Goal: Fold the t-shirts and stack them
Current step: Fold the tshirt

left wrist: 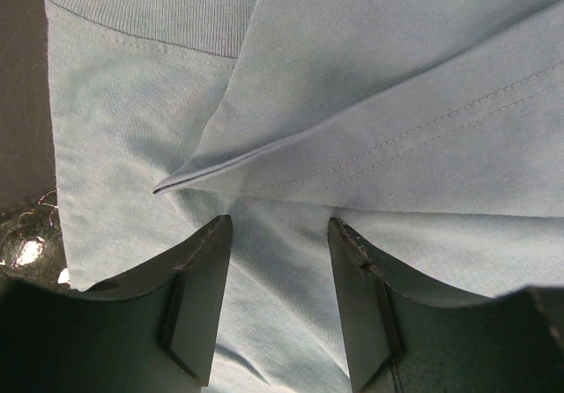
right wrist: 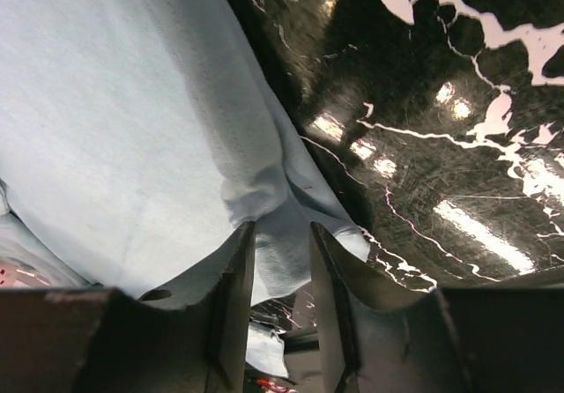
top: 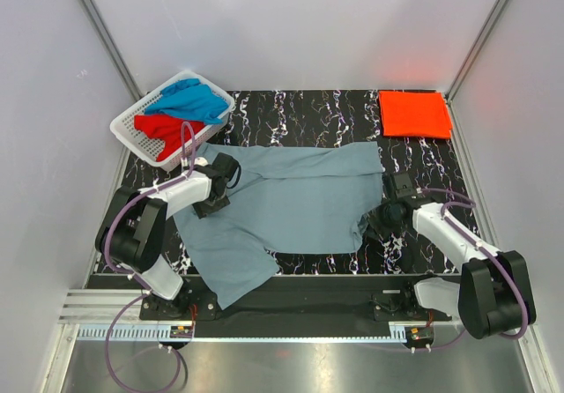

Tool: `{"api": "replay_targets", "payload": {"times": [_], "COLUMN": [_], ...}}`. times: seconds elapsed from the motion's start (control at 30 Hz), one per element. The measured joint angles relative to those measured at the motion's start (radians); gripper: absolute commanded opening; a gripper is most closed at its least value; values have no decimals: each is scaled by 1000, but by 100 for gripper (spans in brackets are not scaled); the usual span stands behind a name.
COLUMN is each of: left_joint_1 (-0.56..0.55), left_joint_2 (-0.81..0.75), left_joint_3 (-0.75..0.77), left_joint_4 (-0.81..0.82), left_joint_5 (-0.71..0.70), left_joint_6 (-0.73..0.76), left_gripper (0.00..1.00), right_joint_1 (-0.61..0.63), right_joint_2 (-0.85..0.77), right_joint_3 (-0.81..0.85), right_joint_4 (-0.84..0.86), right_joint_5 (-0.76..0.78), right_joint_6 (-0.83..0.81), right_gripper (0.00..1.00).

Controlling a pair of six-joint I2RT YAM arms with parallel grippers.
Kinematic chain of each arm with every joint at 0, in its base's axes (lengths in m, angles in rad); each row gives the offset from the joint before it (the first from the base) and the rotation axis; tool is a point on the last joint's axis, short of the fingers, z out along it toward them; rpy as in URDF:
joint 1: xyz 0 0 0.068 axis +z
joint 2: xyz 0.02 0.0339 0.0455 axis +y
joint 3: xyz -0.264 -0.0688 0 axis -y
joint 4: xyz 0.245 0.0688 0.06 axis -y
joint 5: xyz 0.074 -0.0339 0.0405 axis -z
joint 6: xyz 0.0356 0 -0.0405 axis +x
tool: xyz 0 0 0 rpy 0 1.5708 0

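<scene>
While left pincer [left wrist: 279, 226] gapes, grey-blue t-shirt [top: 300, 201] sprawls.

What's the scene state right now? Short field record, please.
grey shirt: spread mid-table, one layer folded over
orange shirt: folded, far right corner
basket: far left corner, holds blue shirt and red shirt, both unfolded
left gripper: open, over grey shirt near the collar
right gripper: at grey shirt's right edge, cloth between the jaws; grip unclear
stack: not started
</scene>
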Motion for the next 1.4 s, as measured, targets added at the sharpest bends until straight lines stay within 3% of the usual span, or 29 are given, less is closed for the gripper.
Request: {"api": "replay_targets", "payload": {"times": [0.73, 1.07, 1.4], "left_joint_1": [-9, -10, -16], "left_joint_2": [8, 13, 20], "left_joint_3": [3, 7, 14], "left_joint_4": [0, -4, -11], "left_joint_5": [-16, -18, -28], "left_joint_6": [-1, -2, -2], "left_gripper": [53, 53, 53], "right_joint_1": [1, 1, 1], "right_joint_2": [29, 39, 56], "right_joint_3": [-92, -62, -62], "right_joint_4": [140, 146, 158], "right_joint_5": [-41, 24, 41], "right_joint_6": [35, 4, -6], "right_gripper": [38, 31, 34]}}
